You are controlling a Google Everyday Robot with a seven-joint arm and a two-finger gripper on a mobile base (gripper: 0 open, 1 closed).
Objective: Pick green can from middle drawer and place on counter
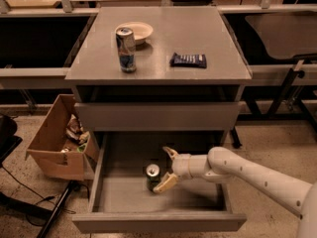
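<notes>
The green can (152,176) stands upright in the pulled-out middle drawer (158,221), left of its centre. My gripper (165,168) reaches in from the right on a white arm. It is open, its fingers spread just right of the can, one finger (166,182) close beside the can's lower side and the other behind it. The can is not held. The grey counter (198,38) is above, at the top of the cabinet.
On the counter stand a tall blue-and-silver can (126,49), a small white bowl (136,32) and a dark snack packet (188,60). A closed drawer panel (157,116) sits above the open drawer. A cardboard box (57,143) of items stands on the floor to the left.
</notes>
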